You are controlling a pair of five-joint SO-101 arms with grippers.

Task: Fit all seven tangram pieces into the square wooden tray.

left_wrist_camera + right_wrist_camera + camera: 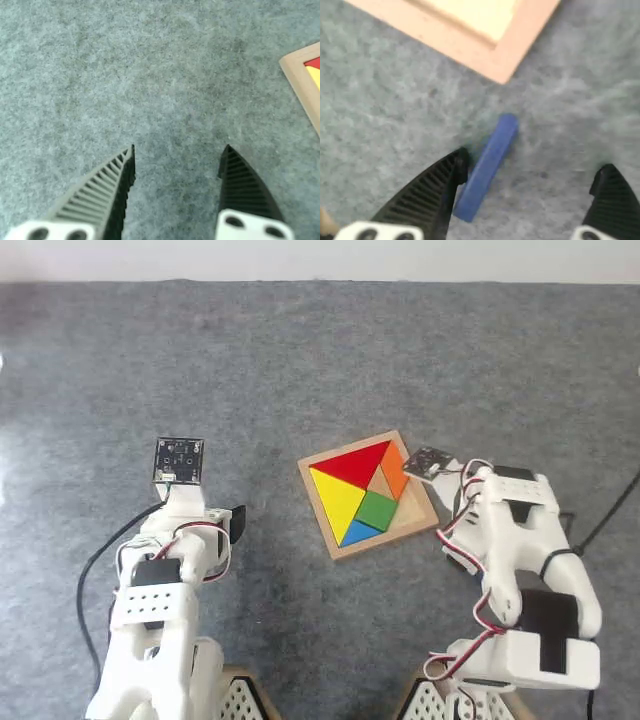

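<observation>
Now | right pincer (536, 162) wide open, finger (435, 190) beside blue piece (490, 160) | left pincer (179, 148) open

Both wrist views cut the wooden tray (296, 74) off at the edge.

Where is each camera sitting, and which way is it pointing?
High view: fixed overhead, looking down at the tray and both arms.
Left wrist view: on the left arm, facing the grey mat past the open left end effector.
Right wrist view: on the right arm, facing a blue piece by the tray corner, past the open right end effector.
Shared: all three show the tray.
</observation>
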